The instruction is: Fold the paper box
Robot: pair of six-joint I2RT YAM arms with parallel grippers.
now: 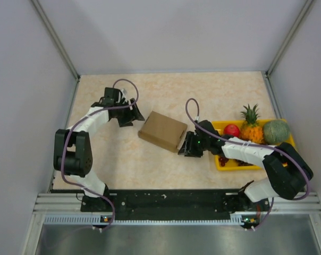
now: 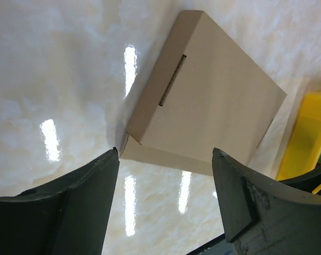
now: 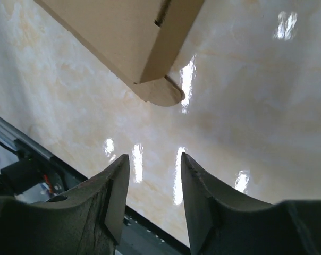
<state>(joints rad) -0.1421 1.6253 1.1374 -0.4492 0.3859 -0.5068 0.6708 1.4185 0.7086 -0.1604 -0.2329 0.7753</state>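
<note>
Hovering left of the box (image 1: 162,130), the left gripper (image 1: 134,118) has its fingers spread wide, gripping nothing. The box lies closed mid-table, between both grippers. Just right of it, the right gripper (image 1: 182,145) has fingers partly apart, empty. A yellow tray (image 1: 219,162) sits far right.

Glossy beige tabletop (image 1: 123,159), grey walls (image 1: 176,32)

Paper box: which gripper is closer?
Left, narrowly. The left gripper sits at the left edge of the paper box; the right gripper sits off its near-right corner, gap visible.
</note>
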